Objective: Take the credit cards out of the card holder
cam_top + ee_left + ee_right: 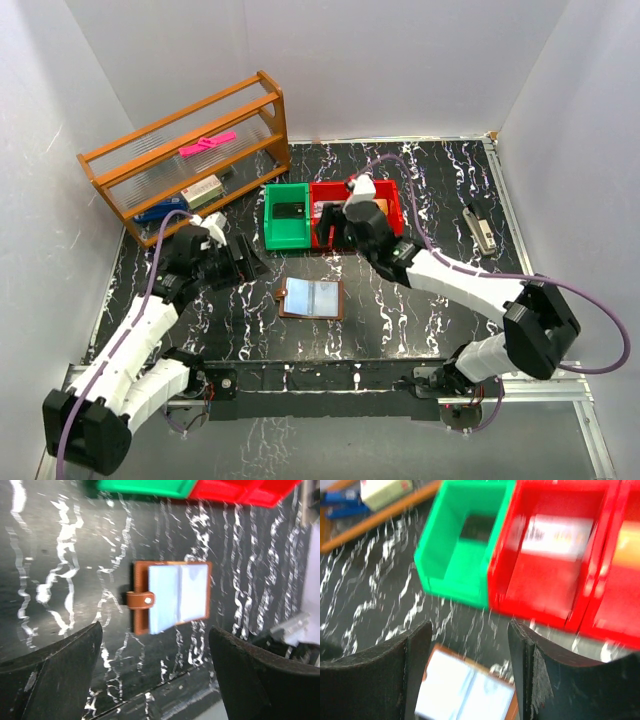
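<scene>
**Currently: card holder open on table, both grippers empty**

Card holder (312, 298) lies open and flat on the table (420, 170), in the middle toward the near edge, between the two arms. Pale blue inside faces are up, with a brown rim all round. Its snap tab (140, 600) sticks out on the left side. Whether cards sit in it I cannot tell.

Left gripper (155, 630) hangs just left of the card holder and points at it. Its fingers (65, 670) stand wide with nothing between them.

Right gripper (470, 630) hangs between the card holder and the bins, near where green meets red. Its fingers (375, 680) are apart and hold nothing.

Green bin (272, 228) and red bin (393, 200) stand side by side, touching, in the middle toward the far edge. The wrist view is blurred. A pale flat rectangle (555, 535) lies in the red bin's left part, too smeared to read. A dark object (477, 527) lies in the green bin.

Wooden shelf (185, 155) stands in the far left corner. A stapler (480, 228) lies near the right edge.
</scene>
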Tool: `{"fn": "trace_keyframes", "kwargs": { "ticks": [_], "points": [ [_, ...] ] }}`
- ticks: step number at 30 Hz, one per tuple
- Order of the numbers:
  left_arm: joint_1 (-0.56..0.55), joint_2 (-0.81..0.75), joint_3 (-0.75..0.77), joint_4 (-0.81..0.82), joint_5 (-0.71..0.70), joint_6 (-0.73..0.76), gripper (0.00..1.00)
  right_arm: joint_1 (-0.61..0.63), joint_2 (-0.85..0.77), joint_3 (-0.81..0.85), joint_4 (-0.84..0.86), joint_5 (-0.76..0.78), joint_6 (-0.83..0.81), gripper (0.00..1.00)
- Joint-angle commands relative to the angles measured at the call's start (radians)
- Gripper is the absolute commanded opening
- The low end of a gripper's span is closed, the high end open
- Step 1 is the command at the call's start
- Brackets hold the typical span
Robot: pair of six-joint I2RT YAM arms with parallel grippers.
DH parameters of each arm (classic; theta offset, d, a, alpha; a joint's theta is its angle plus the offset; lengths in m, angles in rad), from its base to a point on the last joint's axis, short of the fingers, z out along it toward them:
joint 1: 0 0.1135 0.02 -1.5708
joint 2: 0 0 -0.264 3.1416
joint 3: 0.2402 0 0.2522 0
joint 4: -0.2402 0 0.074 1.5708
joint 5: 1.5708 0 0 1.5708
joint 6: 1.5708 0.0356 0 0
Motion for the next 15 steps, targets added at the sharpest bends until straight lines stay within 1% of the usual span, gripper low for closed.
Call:
{"fn": "trace_keyframes", "kwargs": {
  "ticks": [1, 3, 6, 11, 13, 15],
  "points": [
    [0.003, 0.076, -0.022, 0.149, 0.285, -0.029, 0.83, 0.004, -0.08, -0.159, -0.025, -0.169, 0.336, 0.59],
    [-0.017, 0.13, -0.016, 0.162, 0.293, -0.032, 0.82, 0.004, -0.115, -0.23, -0.02, -0.22, 0.409, 0.56],
    [-0.074, 0.217, 0.013, 0.134, 0.23, -0.015, 0.79, 0.004, -0.146, -0.328, 0.026, -0.299, 0.472, 0.52],
    [-0.199, 0.313, 0.061, 0.098, 0.086, -0.013, 0.72, 0.004, -0.14, -0.376, 0.018, -0.343, 0.523, 0.45],
    [-0.216, 0.339, 0.065, 0.084, 0.037, -0.009, 0.68, 0.004, -0.125, -0.38, 0.018, -0.358, 0.53, 0.44],
    [-0.217, 0.359, 0.061, 0.078, 0.018, -0.001, 0.65, 0.004, -0.105, -0.383, 0.038, -0.378, 0.535, 0.42]
  ]
}}
